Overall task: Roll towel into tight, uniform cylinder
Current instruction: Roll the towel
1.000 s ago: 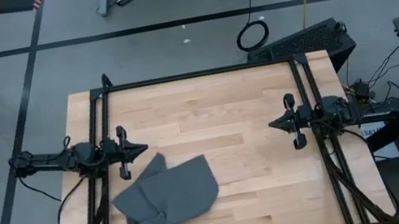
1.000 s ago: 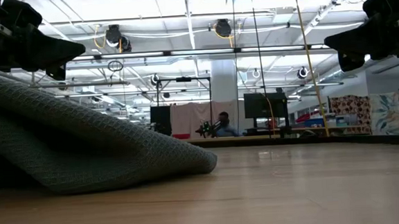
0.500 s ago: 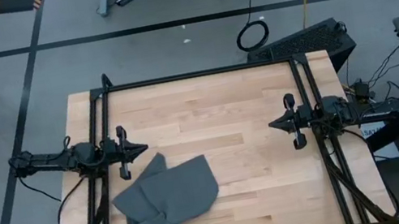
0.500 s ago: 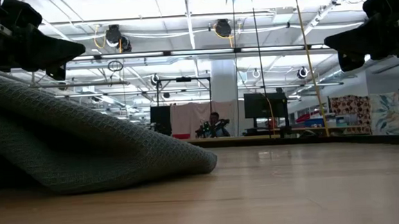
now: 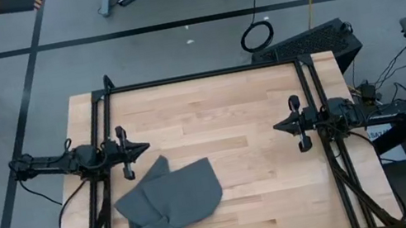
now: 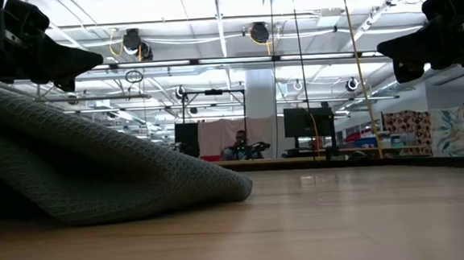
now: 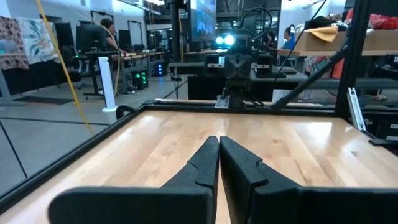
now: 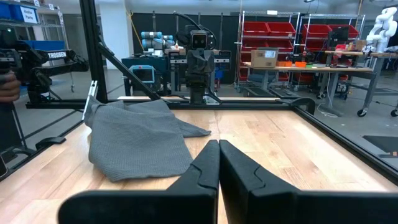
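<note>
The left arm reaches in level from the left edge of the tabletop (image 5: 216, 95), its tool (image 5: 145, 149) pinched shut and empty, pointing toward the tabletop's middle. The right arm mirrors it from the right edge, its tool (image 5: 276, 127) likewise shut and empty, facing the left one, well apart.

Robotics lab: red parts shelving (image 8: 267, 46), workbenches (image 8: 311, 71), monitors (image 6: 304, 124), taped floor (image 5: 28, 69).

Bright, even overhead strip lighting (glaring in the low view); shadows faint, nearest towel (image 6: 97, 166) slightly soft.
</note>
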`<state>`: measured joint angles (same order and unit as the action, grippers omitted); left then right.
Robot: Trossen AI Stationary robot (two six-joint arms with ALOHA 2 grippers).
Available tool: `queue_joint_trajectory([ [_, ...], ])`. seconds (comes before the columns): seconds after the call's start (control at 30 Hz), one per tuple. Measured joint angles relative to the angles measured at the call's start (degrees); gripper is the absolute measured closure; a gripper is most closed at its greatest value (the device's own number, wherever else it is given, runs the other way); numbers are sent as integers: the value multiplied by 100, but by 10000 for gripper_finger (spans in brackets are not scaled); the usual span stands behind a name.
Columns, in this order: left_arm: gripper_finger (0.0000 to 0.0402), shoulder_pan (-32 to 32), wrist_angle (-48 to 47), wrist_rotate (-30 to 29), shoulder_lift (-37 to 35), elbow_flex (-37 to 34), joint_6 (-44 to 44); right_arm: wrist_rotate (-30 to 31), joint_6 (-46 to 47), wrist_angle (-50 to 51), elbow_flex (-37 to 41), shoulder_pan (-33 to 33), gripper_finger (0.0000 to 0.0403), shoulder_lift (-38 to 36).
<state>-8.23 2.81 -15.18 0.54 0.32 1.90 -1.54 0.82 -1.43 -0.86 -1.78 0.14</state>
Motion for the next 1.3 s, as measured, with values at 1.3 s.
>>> queue_joint_trajectory([
  [1.3,379,-137,-3554,876,4589,7018,-1,-263,1413,2,0,0,403,35],
])
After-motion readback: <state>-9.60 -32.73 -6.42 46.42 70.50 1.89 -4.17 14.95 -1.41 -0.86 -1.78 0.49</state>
